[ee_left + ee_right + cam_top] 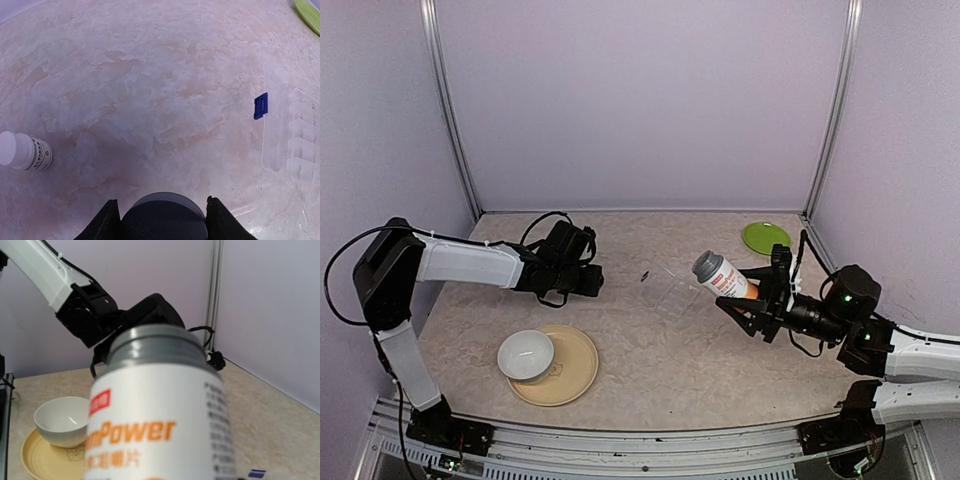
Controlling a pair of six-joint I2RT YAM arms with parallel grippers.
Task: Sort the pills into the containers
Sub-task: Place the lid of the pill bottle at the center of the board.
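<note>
1. Your right gripper (752,298) is clamped on the orange-labelled bottle (722,277). The bottle is raised and tilted, with its grey top beside the clear pill box (675,293).
2. Your left gripper (162,222) is clenched on a dark round cap (164,216), low over the table (650,350).
3. No pills show in any view, and the box's compartments (302,150) show none. They are probably inside the bottle.
4. You cannot tell from these views whether the bottle's mouth is open, so confirm that first.
5. Bring the mouth directly above one compartment, not the rim or the open lid.
6. Tilt slowly, so that pills drop singly rather than spill.
7. Hold the left arm clear of the box.
</note>
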